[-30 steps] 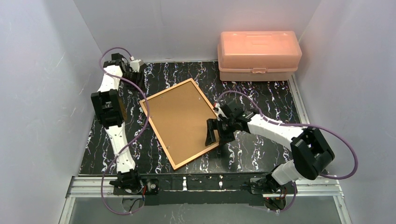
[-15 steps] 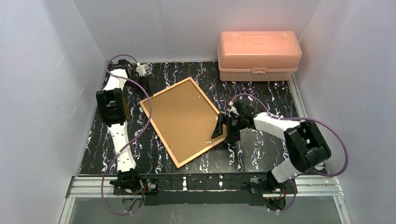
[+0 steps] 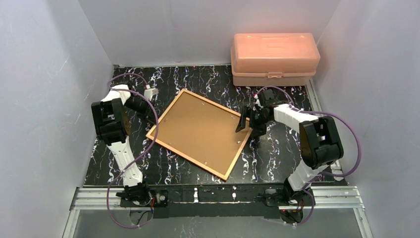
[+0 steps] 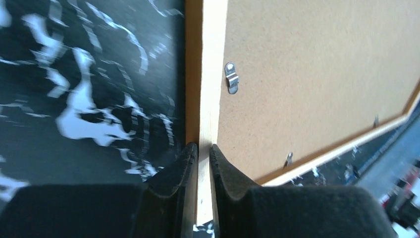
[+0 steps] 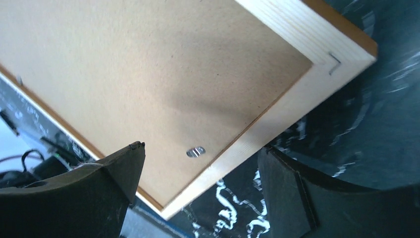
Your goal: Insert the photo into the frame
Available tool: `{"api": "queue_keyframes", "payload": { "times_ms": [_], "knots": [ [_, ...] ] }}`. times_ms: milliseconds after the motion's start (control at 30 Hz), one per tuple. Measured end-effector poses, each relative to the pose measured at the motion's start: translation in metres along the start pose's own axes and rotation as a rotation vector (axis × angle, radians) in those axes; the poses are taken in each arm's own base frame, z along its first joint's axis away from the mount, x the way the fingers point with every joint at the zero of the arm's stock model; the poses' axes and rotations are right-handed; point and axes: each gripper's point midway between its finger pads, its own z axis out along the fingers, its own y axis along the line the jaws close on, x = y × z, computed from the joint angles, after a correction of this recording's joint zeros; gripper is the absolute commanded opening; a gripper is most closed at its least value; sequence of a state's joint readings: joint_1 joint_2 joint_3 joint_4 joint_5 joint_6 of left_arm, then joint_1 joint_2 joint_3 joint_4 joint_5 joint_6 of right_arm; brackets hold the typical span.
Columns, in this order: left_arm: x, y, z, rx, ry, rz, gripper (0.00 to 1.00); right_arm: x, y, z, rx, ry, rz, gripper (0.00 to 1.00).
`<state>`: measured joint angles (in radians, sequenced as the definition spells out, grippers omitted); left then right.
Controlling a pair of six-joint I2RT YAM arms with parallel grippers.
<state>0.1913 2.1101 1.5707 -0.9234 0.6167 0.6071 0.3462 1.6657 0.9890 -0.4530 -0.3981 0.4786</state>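
The frame (image 3: pixel 184 158) lies back-side up in the middle of the table, its plain brown backing board (image 3: pixel 198 131) filling it. The photo is out of view. My left gripper (image 3: pixel 154 122) is at the frame's left rail. In the left wrist view it (image 4: pixel 203 147) is shut on the pale wooden rail (image 4: pixel 212 74), one finger on each side. My right gripper (image 3: pixel 249 128) hangs over the frame's right corner. The right wrist view shows it (image 5: pixel 202 148) open, straddling the rail (image 5: pixel 317 74) and the board (image 5: pixel 148 64) without touching them.
A pink plastic box (image 3: pixel 274 53) stands at the back right. Small metal clips (image 4: pixel 231 78) hold the board inside the rails. White walls close in the black marbled table (image 3: pixel 277 163) on three sides.
The frame has turned counterclockwise in the top view and now lies wider than deep. My left gripper came down and shut on the left rail. My right gripper moved away to the right corner.
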Motion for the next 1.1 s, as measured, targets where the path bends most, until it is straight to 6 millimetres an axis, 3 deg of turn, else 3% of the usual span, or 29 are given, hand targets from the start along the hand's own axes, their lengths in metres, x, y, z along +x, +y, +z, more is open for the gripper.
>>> {"api": "queue_keyframes", "payload": {
  "times_ms": [367,533,600,667,833,900,967,1100],
  "knots": [
    [0.048,-0.044,0.010,0.162,0.149,-0.073,0.10,-0.073,-0.025,0.004,0.115,-0.140,-0.029,0.91],
    [0.072,-0.086,0.029,0.259,0.270,-0.079,0.11,-0.109,-0.035,-0.009,0.227,-0.243,-0.065,0.90],
    [0.079,-0.101,0.034,0.296,0.300,-0.086,0.11,-0.114,-0.029,-0.016,0.238,-0.276,-0.072,0.88],
    [0.080,-0.112,0.040,0.334,0.299,-0.094,0.12,-0.108,-0.003,-0.022,0.204,-0.301,-0.108,0.87],
    [0.078,-0.124,0.039,0.360,0.273,-0.127,0.25,-0.073,0.115,-0.016,-0.050,-0.338,-0.271,0.84],
    [0.073,-0.123,0.034,0.348,0.247,-0.147,0.28,-0.049,0.155,0.002,-0.146,-0.291,-0.318,0.84],
    [0.065,-0.120,0.027,0.322,0.199,-0.164,0.31,-0.027,0.184,0.028,-0.217,-0.228,-0.340,0.83],
    [0.047,-0.110,0.016,0.267,0.100,-0.194,0.32,0.001,0.208,0.082,-0.294,-0.127,-0.303,0.82]
  ]
}}
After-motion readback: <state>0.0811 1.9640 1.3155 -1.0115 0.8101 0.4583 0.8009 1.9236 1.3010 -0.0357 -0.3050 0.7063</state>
